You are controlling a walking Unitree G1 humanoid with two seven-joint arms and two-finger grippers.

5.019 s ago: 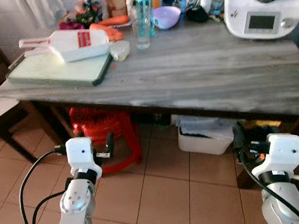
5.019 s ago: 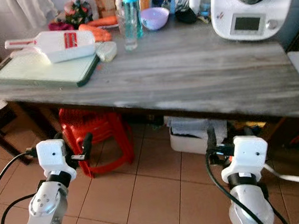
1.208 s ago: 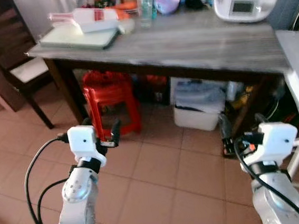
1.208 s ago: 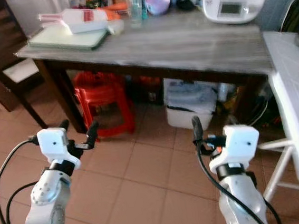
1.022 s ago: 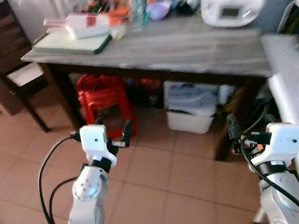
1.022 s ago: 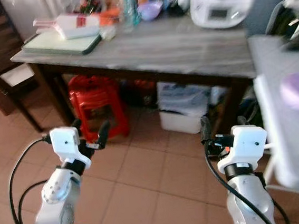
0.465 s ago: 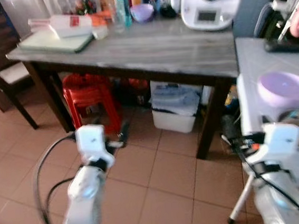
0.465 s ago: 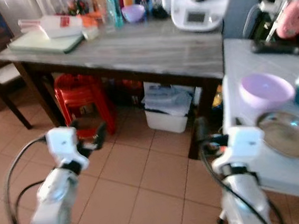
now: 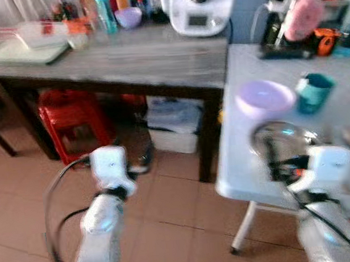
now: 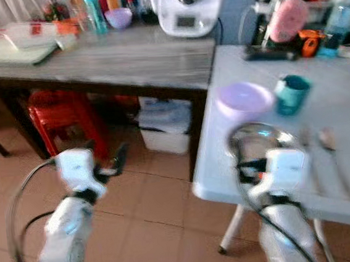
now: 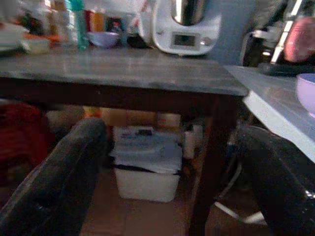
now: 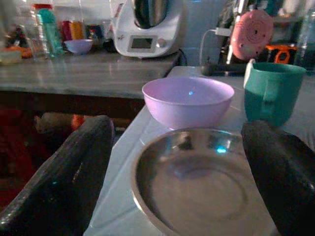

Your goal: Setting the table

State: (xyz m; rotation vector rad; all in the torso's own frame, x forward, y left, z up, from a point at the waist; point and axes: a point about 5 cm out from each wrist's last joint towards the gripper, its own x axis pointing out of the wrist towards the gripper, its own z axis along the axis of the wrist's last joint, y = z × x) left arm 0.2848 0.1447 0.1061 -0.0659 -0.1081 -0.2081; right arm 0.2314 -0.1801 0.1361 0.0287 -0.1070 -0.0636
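Risk: view's blurred, so the right gripper [image 12: 182,196] could misjudge the plate [image 12: 197,189] w/ its low slick rim and push it into the bowl [image 12: 188,101]. Plate: shiny steel, shallow, empty, directly ahead betw. the spread fingers. Bowl lilac, just beyond; teal mug [image 12: 272,93] beside it. Left gripper [image 11: 162,172] open, empty, over floor.
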